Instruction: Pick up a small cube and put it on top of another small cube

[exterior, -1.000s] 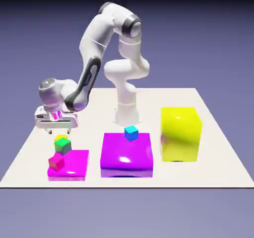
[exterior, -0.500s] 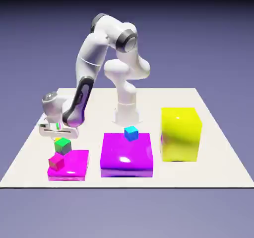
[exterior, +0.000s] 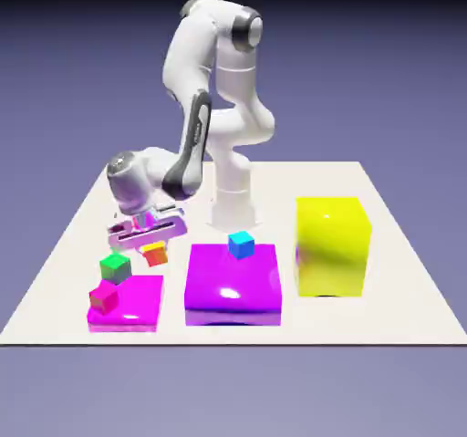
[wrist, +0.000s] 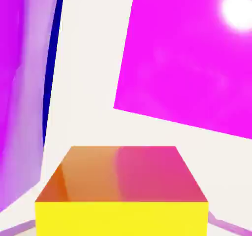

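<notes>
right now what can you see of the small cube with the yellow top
The small cube has a flat, plain yellow top and orange-red sides; in the hand view one side shades from orange to pink. It looks smooth, with sharp edges and no markings. The gripper is closed on it, with its yellow face toward the hand. In the exterior view it sits slightly tilted under the hand, between the green cube and the purple block.

Four small cubes (exterior: 241,244), two flat magenta-to-purple blocks (exterior: 233,280), one big yellow block (exterior: 330,246)

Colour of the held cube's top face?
Yellow; the small cube shows it best in the hand view.
</notes>
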You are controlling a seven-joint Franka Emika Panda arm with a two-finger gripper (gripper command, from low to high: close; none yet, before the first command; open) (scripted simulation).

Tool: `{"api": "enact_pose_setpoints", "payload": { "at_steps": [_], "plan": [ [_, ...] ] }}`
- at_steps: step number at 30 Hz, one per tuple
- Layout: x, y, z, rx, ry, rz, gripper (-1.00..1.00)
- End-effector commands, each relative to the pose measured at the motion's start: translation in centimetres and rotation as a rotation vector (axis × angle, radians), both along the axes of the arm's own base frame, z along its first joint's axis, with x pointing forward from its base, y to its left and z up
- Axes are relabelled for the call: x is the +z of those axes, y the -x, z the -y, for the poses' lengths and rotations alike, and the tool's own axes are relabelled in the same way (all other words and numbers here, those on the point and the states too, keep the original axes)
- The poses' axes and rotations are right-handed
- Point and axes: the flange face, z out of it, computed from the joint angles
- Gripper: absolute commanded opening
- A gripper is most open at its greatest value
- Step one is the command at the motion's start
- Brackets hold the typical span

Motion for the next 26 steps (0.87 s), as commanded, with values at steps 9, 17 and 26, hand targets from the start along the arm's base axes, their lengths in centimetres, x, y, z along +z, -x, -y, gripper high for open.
{"api": "enact_pose_setpoints", "payload": {
  "at_steps": [9, 17, 26],
  "plan": [
    [7.3, -0.2, -13.6, 0.45, 0.037, 0.06, -1.0],
    [12.6, 3.1, -21.0, 0.744, 0.223, 0.13, -1.0],
    [6.9, 3.3, -20.4, 0.744, 0.225, 0.129, 1.0]
  ]
}}
